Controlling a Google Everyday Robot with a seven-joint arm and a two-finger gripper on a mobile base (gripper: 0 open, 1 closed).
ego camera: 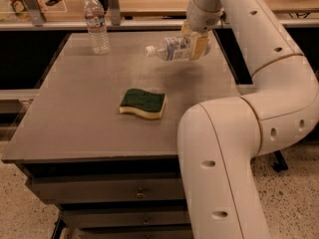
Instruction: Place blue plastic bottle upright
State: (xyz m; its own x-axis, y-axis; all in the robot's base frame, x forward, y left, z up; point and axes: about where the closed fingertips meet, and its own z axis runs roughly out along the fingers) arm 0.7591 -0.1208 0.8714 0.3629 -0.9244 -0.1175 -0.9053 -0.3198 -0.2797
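The blue plastic bottle point(172, 48), clear with a white cap and a pale blue-and-white label, lies nearly level in the air above the far right part of the table, cap pointing left. My gripper point(195, 45) is shut on the bottle's bottom end, with one tan finger point(200, 46) showing in front of it. A shadow falls on the table under the bottle.
A clear ribbed water bottle point(96, 23) with a red-and-white label stands upright at the table's far left. A green-and-yellow sponge point(143, 103) lies in the middle of the grey table point(75, 118). My white arm fills the right foreground. A shelf rail runs behind the table.
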